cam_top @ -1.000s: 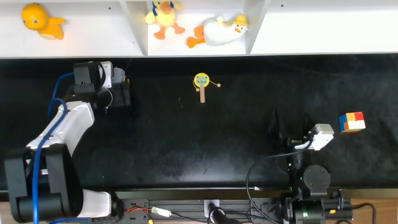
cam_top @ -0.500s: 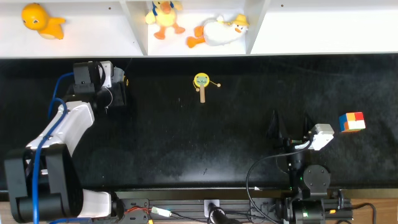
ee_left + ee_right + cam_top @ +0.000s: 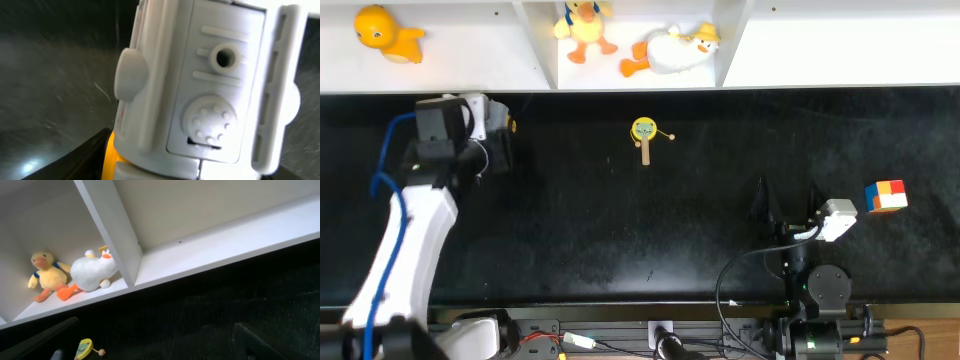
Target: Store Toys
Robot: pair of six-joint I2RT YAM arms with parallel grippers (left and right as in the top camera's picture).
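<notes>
1. The left gripper (image 3: 503, 142) is clamping a white robot toy (image 3: 200, 85) that is showing a yellow patch at its base. One dark finger is pressing against the toy's lower side.
2. The held robot toy is hanging near the front edge of the white shelf (image 3: 840, 55), before the shelf's left compartment, with the black table (image 3: 620, 240) lying under it.
3. The right gripper (image 3: 786, 192) is standing well back from the shelf, before its right compartment. Its fingers are spread apart and gripping nothing.
4. A yellow duck (image 3: 388, 33) is sitting inside the shelf's left compartment.
5. A yellow plush duck (image 3: 585, 28) and a white plush goose (image 3: 670, 50) are resting side by side in the shelf's middle compartment. The goose is lying nearer the divider that is closing off the right compartment.
6. A small yellow rattle drum (image 3: 644, 133) with a wooden handle is lying on the table near the shelf's front edge, before the middle compartment and not touching the shelf.
7. A colour cube (image 3: 885, 195) is sitting on the table before the shelf's right compartment, farther from the shelf than the rattle drum.
</notes>
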